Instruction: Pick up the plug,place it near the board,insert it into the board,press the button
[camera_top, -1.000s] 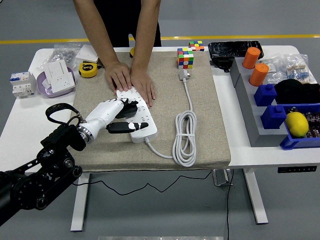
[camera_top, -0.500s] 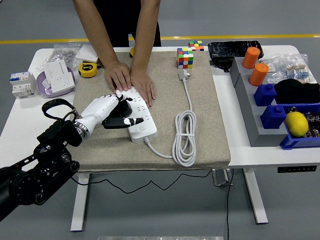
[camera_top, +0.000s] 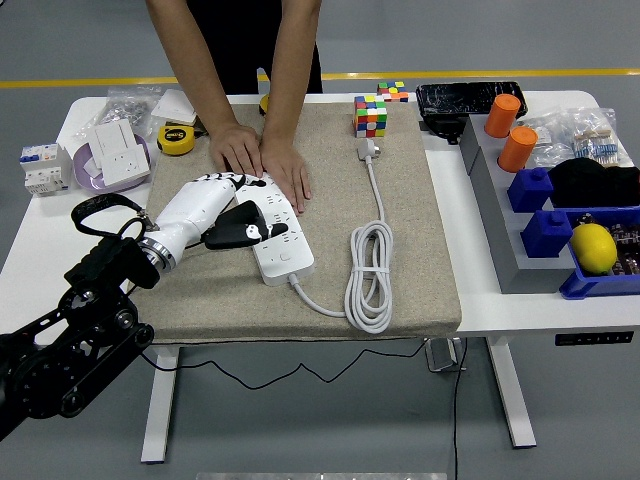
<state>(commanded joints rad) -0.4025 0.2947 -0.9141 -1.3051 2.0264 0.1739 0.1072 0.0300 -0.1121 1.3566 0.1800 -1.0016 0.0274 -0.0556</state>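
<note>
Resting at the right side of the tabletop (camera_top: 40, 235), a blue bin (camera_top: 600, 283) holds a yellow lemon (camera_top: 594, 247). The white board (camera_top: 275, 230) lies on the beige mat (camera_top: 400, 250), its long axis running from far-left to near-right. The left hand (camera_top: 205, 208) lies over the board's left end, its fingers (camera_top: 238, 184) curled on the black plug (camera_top: 245, 228). A person's hands (camera_top: 262, 160) press the board's far end. The coiled cable (camera_top: 368, 272) lies just beside the board.
</note>
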